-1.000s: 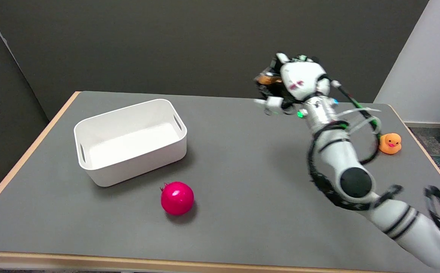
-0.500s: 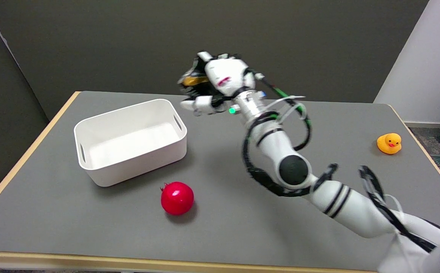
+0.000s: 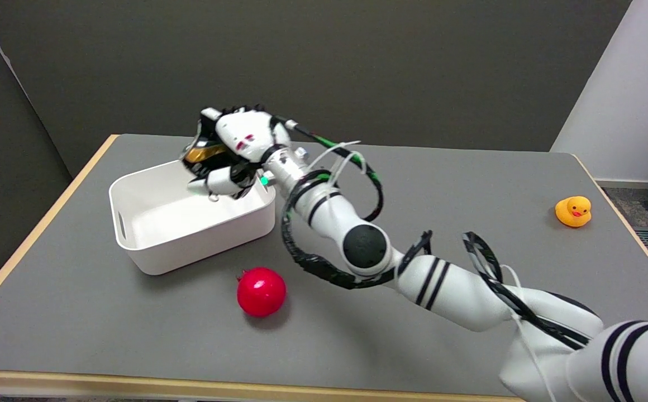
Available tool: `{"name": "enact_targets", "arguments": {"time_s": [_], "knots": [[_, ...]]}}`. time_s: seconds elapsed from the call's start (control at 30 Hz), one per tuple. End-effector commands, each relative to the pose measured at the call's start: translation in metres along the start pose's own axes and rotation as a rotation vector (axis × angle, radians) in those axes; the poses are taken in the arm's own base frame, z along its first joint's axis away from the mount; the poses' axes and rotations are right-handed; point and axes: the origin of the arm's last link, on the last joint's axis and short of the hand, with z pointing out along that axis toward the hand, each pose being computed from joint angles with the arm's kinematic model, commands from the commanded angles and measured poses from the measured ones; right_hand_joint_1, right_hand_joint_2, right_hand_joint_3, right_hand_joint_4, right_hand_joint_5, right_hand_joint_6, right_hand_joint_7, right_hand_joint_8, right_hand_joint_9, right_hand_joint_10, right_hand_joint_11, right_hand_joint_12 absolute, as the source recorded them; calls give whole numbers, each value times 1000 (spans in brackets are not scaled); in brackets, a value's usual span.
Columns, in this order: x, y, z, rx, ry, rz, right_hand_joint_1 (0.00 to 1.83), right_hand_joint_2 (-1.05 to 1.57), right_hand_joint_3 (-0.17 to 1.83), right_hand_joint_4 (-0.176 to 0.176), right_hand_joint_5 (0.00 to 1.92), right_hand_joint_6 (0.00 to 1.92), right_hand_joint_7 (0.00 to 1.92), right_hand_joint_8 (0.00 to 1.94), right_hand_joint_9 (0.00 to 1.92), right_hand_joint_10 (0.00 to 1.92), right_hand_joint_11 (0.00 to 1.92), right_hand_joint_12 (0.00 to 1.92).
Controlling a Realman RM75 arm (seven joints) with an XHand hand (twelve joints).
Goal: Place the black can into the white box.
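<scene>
Fingers (image 3: 219, 181) wrapped tight around the black can (image 3: 205, 152), and the right hand (image 3: 233, 148) has it well off the counter (image 3: 391, 184)! From the head view, the can shows only as a dark body with a gold-coloured end peeking out on the hand's left side; most of it is covered by the white back of the hand and the curled fingers. The hand hangs over the far right corner of the white box (image 3: 190, 245), above the rim, with the can in the air and not touching the box's floor. Whether the can sits upright or tilted in that grip is hard to tell from this angle.

Behind the hand, the white right arm (image 3: 447, 287) stretches across from the lower right, black cable looping round its forearm.

On to the rest of the counter: a red pomegranate-like ball (image 3: 261, 291) sits just in front of the box, near its front right corner but apart from it. Way over at the right edge, a yellow rubber duck (image 3: 573, 211) sits alone, well apart from everything else. The box rests on the left half of the counter, open side up, slot handles showing in its end walls.
</scene>
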Motion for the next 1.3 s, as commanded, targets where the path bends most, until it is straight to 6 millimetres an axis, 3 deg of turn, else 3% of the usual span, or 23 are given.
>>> {"name": "enact_targets", "arguments": {"time_s": [0.03, 0.23, 0.47, 0.6, 0.77, 0.83, 0.9, 1.03, 1.2, 1.3], "knots": [[-52, -17, 33, 9, -214, 60, 878, 1193, 355, 8, 572, 1659, 732, 992, 562, 1060, 391, 1463], [-57, 23, 38, -110, -236, 62, 866, 1198, 346, 24, 569, 1660, 726, 998, 550, 1036, 323, 1369], [-23, 33, 58, -144, -156, 48, 858, 1205, 340, 27, 561, 1668, 713, 993, 531, 1005, 284, 1304], [-13, 41, 62, -166, -135, 59, 857, 1205, 341, 29, 561, 1668, 710, 990, 528, 1001, 281, 1299], [-12, 37, 60, -129, -148, 91, 764, 1243, 315, 87, 493, 1687, 585, 819, 407, 859, 165, 1203], [-13, 36, 59, -122, -157, 127, 315, 664, 1003, 48, 74, 293, 158, 278, 96, 562, -1, 977], [-12, 36, 57, -121, -157, 172, 244, 646, 857, 48, 9, 150, 19, 110, 11, 301, -1, 769], [-10, 38, 50, -118, -141, 200, 209, 623, 806, 49, -1, 5, -1, 0, -1, 85, -1, 603], [3, 45, 37, -113, -92, 214, 186, 618, 813, 45, -1, -1, -1, -1, -1, 21, -1, 602], [19, 66, 21, -153, -25, 242, 179, 618, 812, 46, -1, -1, -1, -1, -1, 9, -1, 633]]}}
